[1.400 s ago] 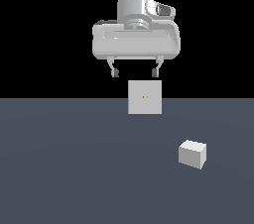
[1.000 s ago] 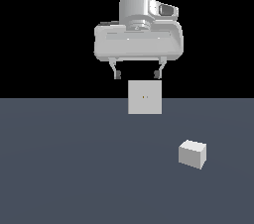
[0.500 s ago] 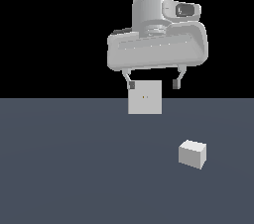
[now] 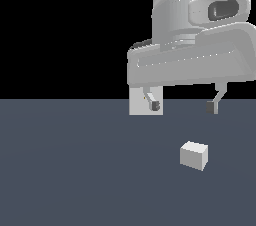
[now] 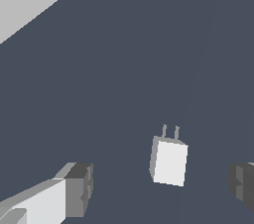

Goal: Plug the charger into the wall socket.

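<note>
The gripper (image 4: 183, 106) is hanging wide open and is holding nothing, its fingers (image 5: 74, 188) standing well apart above the floor (image 4: 75, 170). The charger (image 4: 194, 155) is lying on the floor below it, between the fingers in the wrist view, with two prongs showing. The socket (image 4: 139, 101) is standing upright behind, partly hidden by the hand. I think the approach step is going on; next the gripper needs to go down around the charger and close.
</note>
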`<action>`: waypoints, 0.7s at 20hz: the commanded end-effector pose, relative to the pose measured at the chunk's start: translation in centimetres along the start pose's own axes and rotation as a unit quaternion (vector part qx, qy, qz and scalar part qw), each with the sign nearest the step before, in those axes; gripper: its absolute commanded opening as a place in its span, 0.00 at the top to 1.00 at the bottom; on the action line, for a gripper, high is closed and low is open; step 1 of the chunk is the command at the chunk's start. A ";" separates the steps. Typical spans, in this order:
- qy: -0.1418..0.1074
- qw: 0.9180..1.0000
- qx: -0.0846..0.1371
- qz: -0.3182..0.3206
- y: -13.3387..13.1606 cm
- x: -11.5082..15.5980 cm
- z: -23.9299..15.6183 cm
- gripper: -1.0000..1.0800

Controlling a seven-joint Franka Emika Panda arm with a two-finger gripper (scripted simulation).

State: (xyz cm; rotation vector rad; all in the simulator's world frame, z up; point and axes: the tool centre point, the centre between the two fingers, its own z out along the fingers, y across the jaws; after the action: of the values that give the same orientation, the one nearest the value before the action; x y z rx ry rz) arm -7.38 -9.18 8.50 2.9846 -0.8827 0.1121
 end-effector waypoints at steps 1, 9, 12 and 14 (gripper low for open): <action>0.006 1.000 -0.001 0.028 0.9 -0.6 0.7 0.04; 0.014 0.997 -0.004 0.073 2.4 -1.6 2.1 0.04; 0.015 0.997 -0.004 0.076 2.4 -1.7 2.2 0.04; 0.014 0.997 -0.004 0.074 2.4 -1.7 2.2 0.04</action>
State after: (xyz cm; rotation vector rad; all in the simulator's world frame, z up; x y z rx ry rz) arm -9.97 -10.39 6.25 2.8996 -1.0963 0.1513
